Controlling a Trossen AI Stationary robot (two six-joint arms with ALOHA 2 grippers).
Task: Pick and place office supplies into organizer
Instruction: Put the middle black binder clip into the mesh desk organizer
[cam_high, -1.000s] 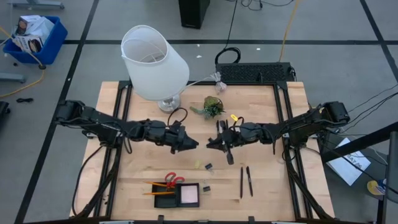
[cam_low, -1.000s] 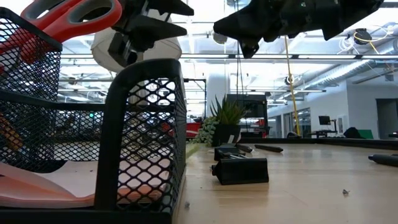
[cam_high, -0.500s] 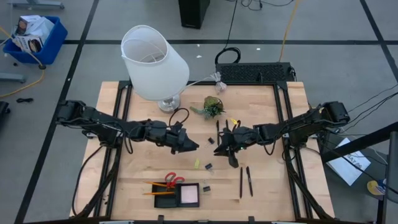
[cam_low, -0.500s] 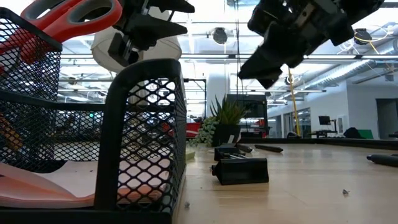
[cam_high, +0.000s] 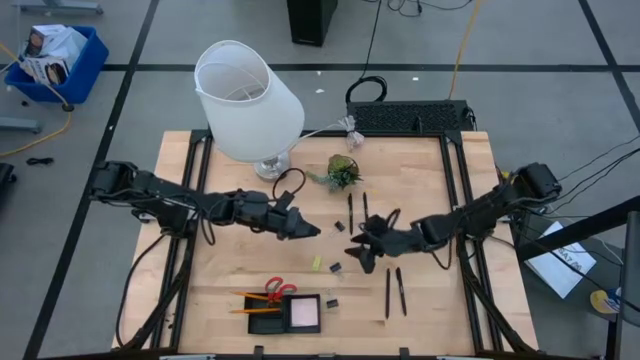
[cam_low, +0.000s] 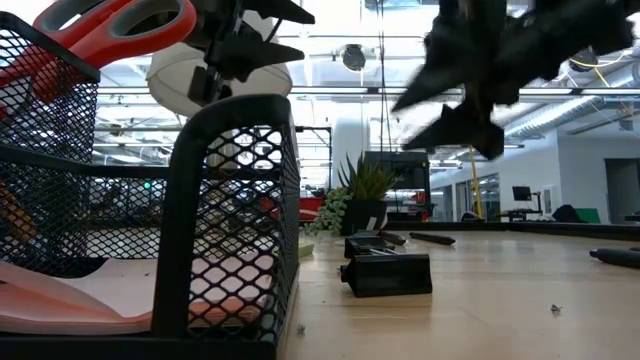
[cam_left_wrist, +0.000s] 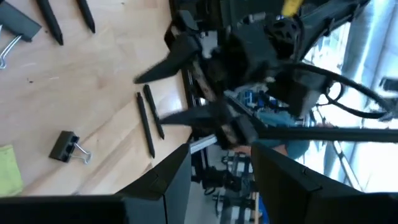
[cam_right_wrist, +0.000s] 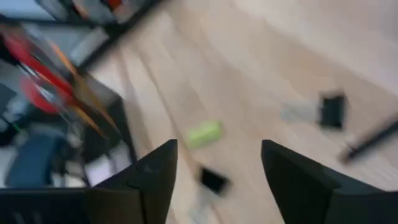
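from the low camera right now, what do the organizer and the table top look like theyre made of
The organizer looks like black metal mesh, probably coated wire: its walls are an open diamond grid inside solid rounded rims. The table looks like light wood, matte to satin: pale tan with faint grain and plank seams in the high view.

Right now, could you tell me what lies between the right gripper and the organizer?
In the high view, a black binder clip and bare wood lie between the right gripper and the organizer.

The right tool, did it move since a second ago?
Yes. In the high view the right tool has moved away from the plant sprig, toward the two pens near the front edge.
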